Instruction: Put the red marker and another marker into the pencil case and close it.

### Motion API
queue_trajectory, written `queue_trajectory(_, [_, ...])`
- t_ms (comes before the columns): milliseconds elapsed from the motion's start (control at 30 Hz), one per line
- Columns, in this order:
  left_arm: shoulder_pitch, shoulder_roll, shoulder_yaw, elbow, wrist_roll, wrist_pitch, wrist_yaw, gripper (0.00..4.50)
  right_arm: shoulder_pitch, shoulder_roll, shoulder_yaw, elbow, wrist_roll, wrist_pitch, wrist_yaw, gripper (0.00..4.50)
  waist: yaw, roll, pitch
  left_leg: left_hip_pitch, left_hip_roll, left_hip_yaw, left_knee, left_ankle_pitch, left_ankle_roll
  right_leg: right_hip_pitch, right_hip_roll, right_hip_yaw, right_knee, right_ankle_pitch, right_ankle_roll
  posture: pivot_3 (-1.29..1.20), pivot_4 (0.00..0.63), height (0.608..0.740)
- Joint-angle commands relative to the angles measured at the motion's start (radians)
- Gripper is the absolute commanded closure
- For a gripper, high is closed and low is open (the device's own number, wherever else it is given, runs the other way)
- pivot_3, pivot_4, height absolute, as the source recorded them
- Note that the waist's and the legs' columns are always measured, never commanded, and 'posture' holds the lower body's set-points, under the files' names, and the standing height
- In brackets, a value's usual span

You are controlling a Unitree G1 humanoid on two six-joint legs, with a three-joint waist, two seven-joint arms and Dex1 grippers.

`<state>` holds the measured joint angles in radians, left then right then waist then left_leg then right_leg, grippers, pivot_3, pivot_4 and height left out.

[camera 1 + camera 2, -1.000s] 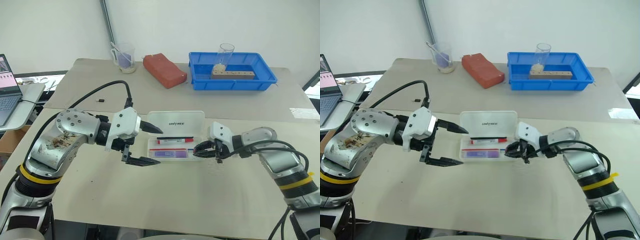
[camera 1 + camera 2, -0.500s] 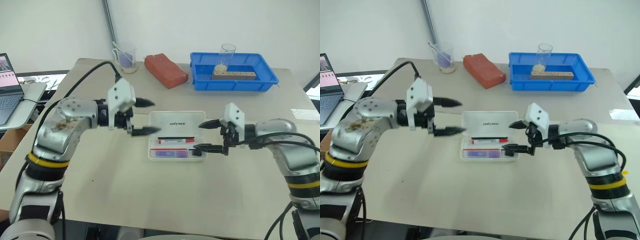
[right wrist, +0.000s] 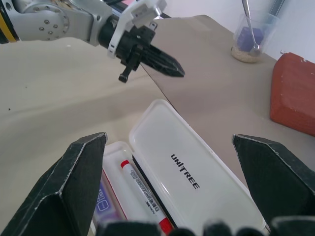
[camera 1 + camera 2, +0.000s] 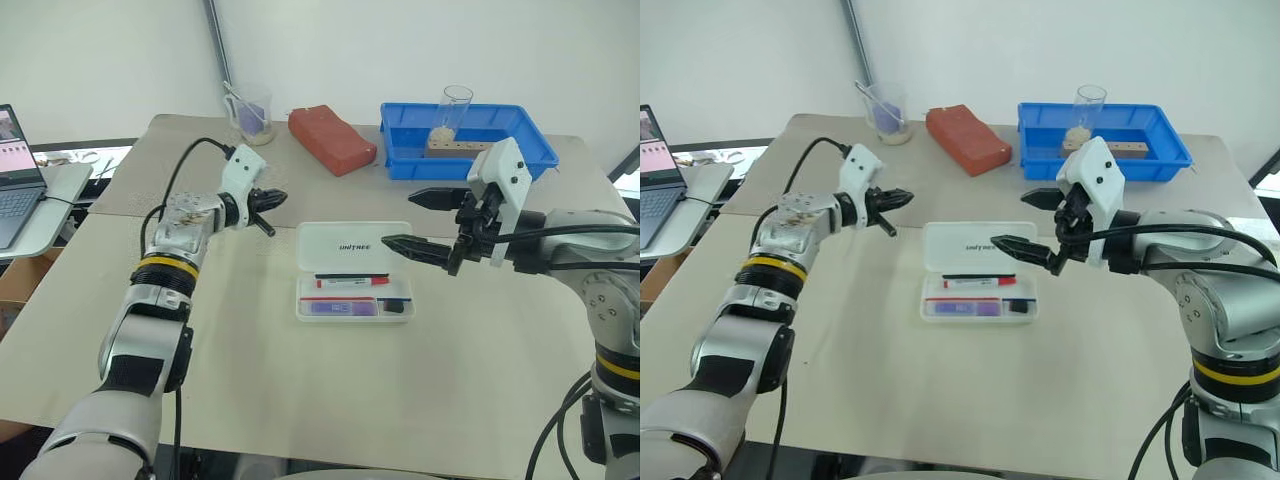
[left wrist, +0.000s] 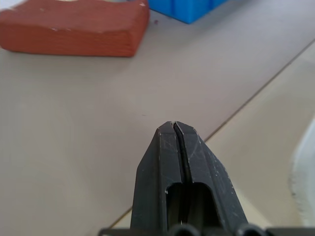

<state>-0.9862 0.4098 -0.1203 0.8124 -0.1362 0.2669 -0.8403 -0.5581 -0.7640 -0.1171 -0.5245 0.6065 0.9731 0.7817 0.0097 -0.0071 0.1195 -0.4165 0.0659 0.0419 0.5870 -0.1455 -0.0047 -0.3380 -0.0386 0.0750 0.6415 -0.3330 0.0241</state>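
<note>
Worktop: matte beige surface, made of two slabs meeting at a thin seam.
Pencil case: flat translucent white plastic box with rounded corners, lying open at the middle of the worktop, its lid with small black lettering laid back flat on the far side.
Red marker: slim white barrel with a red cap, lying lengthwise in the tray of the case, along the hinge side.
Purple highlighter: short, chunky lavender body, lying in the same tray on the near side, parallel to the red marker.
Left gripper: glossy black tapered fingers pressed together with nothing between them, hovering over the worktop beyond the left end of the case, apart from it.
Right gripper: black wedge-shaped fingers spread wide and empty, raised above the right end of the lid.
Brick: rough terracotta block, at the back of the worktop.
Blue tray: rigid plastic bin with straight walls, right of the brick, holding a clear glass.
Beaker: clear plastic, with purple contents, left of the brick.
</note>
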Motion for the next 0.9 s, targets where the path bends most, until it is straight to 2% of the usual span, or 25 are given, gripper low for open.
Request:
queue_trajectory(33, [-0.057, -0.013, 0.001, 0.039, 0.002, 0.047, -0.071, 4.43, -0.033, -0.018, -0.031, -0.038, 0.025, 0.016, -0.031, 0.0, -0.002, 0.0, 0.0, 0.0, 0.0, 0.0, 0.0, 0.0, 0.0, 0.0, 0.0, 0.0, 0.0, 0.0, 0.0, 0.0, 0.15, 0.74])
queue_trajectory(200, [-0.062, -0.015, -0.024, 0.058, 0.029, 0.038, -0.166, 4.43, -0.036, -0.026, -0.025, -0.037, 0.037, 0.023, -0.045, 0.0, -0.01, 0.0, 0.0, 0.0, 0.0, 0.0, -0.001, 0.0, 0.0, -0.001, 0.0, 0.0, 0.0, 0.0, 0.0, 0.0, 0.15, 0.74])
queue_trajectory(400, [-0.015, -0.005, -0.046, -0.052, 0.011, 0.066, -0.317, 4.43, -0.046, -0.035, -0.013, -0.02, 0.041, 0.011, -0.047, 0.0, -0.012, 0.0, 0.0, 0.0, 0.0, 0.0, -0.001, 0.0, 0.0, -0.001, 0.0, 0.0, 0.0, 0.0, 0.0, 0.0, 0.15, 0.74])
queue_trajectory(667, [0.12, 0.067, -0.098, -0.402, -0.021, 0.128, -0.5, 4.43, -0.041, -0.075, 0.024, -0.005, 0.052, -0.001, 0.015, 0.0, -0.021, 0.0, 0.0, 0.0, 0.0, 0.0, -0.003, 0.0, 0.0, -0.001, 0.0, 0.0, 0.0, 0.0, 0.0, 0.0, 0.15, 0.74])
queue_trajectory(900, [0.269, 0.114, -0.206, -0.618, 0.053, 0.024, -0.502, 4.43, 0.069, -0.132, 0.077, -0.019, 0.029, -0.033, 0.088, 0.0, -0.02, 0.0, 0.0, 0.001, 0.001, 0.0, -0.003, 0.0, 0.0, 0.0, 0.0, 0.0, -0.001, 0.0, -0.001, 0.0, 0.15, 0.74])
